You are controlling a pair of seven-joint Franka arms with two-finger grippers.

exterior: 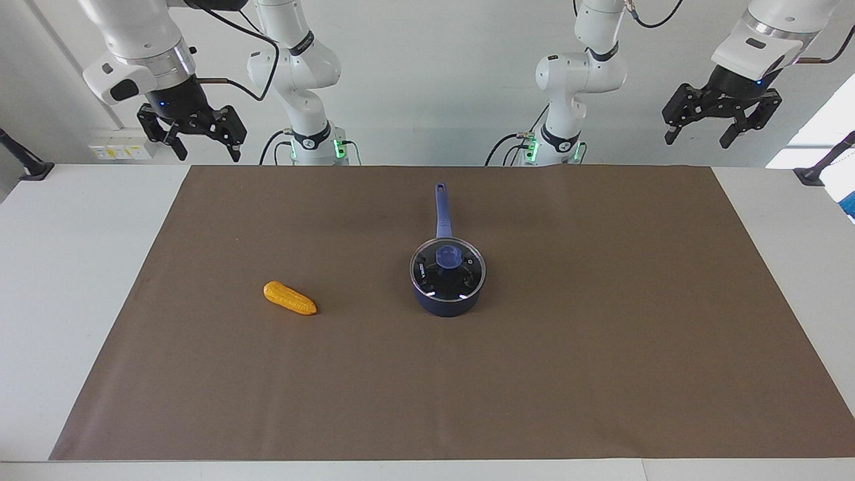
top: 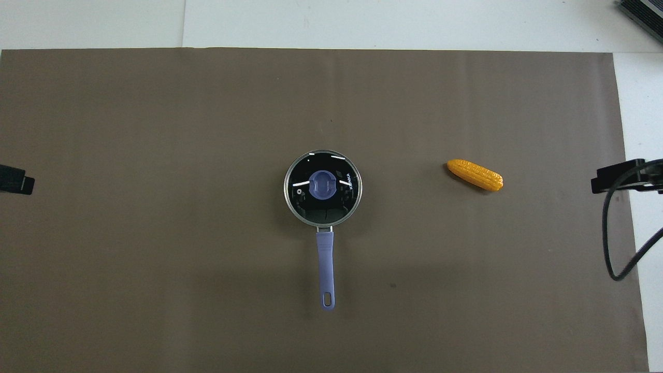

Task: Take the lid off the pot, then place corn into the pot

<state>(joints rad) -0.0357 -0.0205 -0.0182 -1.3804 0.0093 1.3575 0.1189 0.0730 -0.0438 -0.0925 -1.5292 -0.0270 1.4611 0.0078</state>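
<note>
The dark blue pot (exterior: 446,300) stands in the middle of the brown mat, its long handle (exterior: 442,210) pointing toward the robots. The glass lid (exterior: 447,269) with its blue knob (exterior: 447,256) sits on the pot. In the overhead view the lid (top: 322,189) covers the pot. The yellow-orange corn (exterior: 289,298) lies on the mat beside the pot, toward the right arm's end, and also shows in the overhead view (top: 475,175). My right gripper (exterior: 206,152) is open and raised high at its end of the table. My left gripper (exterior: 698,140) is open and raised at the other end. Both wait.
The brown mat (exterior: 601,334) covers most of the white table (exterior: 67,300). Black stands sit at the table's corners nearest the robots (exterior: 27,164) (exterior: 818,170). A black cable (top: 621,248) loops from the right gripper in the overhead view.
</note>
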